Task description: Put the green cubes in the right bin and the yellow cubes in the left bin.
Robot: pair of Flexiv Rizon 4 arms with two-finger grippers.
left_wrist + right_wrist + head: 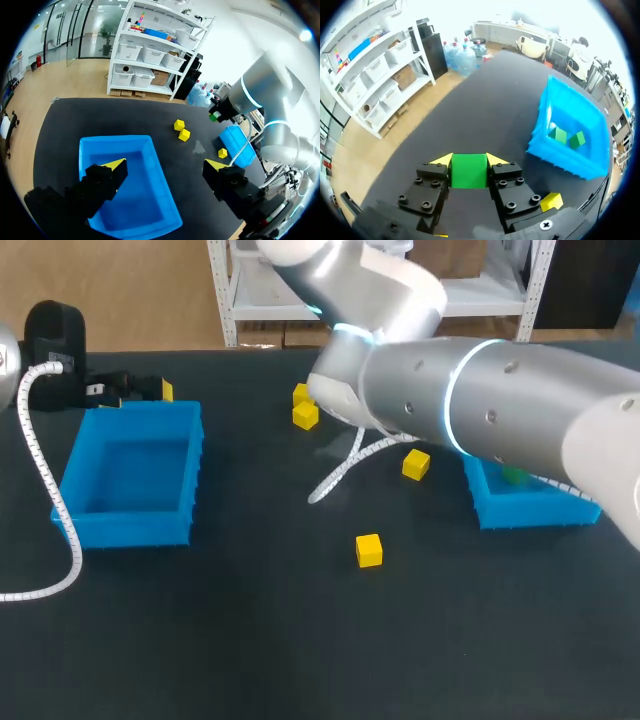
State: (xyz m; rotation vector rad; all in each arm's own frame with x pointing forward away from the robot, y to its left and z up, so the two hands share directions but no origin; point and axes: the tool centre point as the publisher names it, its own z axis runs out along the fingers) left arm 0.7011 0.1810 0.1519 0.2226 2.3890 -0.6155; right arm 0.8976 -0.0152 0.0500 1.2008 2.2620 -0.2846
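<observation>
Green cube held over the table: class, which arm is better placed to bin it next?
Right. The right end effector is shut on the green cube, and the right bin lies ahead of it. The left end effector hangs open by the left bin.

Head camera, above and behind, looks down on the table (250, 640). Left wrist camera peers at a shallow slant over the left bin (142, 185); right wrist camera looks slantwise toward the right bin (565, 162), seen in all three views.

Robotics lab, silver robot arm (500, 400) over a black table (250, 640), two blue bins (130, 530), yellow cubes (369, 550).
</observation>
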